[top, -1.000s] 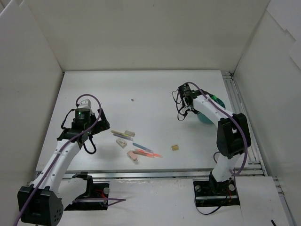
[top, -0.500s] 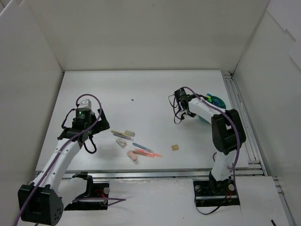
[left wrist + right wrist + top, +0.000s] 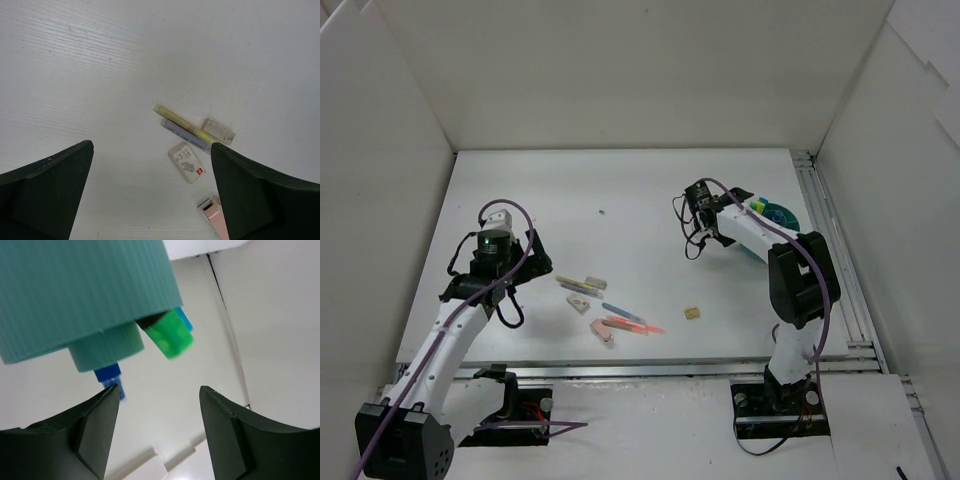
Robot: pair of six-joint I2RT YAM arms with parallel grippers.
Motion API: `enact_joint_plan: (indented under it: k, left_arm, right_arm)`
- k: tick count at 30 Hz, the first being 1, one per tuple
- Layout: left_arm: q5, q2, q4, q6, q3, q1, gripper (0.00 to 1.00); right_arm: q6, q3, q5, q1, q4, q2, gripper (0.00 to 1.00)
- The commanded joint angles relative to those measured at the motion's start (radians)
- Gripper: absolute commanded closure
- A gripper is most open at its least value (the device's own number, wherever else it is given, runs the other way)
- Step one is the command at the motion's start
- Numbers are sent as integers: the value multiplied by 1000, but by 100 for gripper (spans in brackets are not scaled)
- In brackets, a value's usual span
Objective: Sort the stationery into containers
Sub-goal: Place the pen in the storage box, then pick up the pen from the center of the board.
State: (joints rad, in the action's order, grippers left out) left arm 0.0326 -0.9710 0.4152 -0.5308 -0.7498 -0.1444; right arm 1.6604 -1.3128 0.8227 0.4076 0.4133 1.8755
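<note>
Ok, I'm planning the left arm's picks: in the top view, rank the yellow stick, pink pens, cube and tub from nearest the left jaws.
1. Yellow stick, farthest left.
2. Pink pens, centre, toward the near edge.
3. Cube, right of the pens.
4. Tub, far right.

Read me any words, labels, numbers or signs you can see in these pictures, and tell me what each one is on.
Nothing can be read as text.
White eraser: dark print and a small red mark on its wrapper, too blurred to read.
Pale pen: faint print along its side, too small to read.
Teal tub and green cap: no lettering shows.
</note>
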Motion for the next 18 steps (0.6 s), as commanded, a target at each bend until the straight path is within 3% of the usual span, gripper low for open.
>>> enact_joint_plan:
  k: [1,4,6,7,10,13,14,18]
  left_arm:
    - [16,57,-39,12,-23,-4,0]
    - [30,87,-39,12,-25,-4,1]
    - [36,107,-42,8,-22,-4,1]
    - [44,112,-42,5,-20,-4,0]
    - [53,126,-41,-6,-14,-4,1]
    - [61,132,-26,-29,-11,-4,0]
    - [64,133,-18,-37,-11,-4,1]
    - [81,150,0,-51,7,-4,0]
  right_arm:
    - [4,-94,44,13,10,-105,37]
    - [-69,-166,12,39,12,-134,33]
    - [-169,-231,-73,72,12,-157,17]
    - [-276,-261,-114,86,10,-162,2]
    - [-479,-368,-290,111,10,-176,2]
    - [-784,-430,-483,120,5,-194,2]
    - [-942,-433,-535,122,1,-199,2]
    - [-1200,-305,-797,183,-51,-243,2]
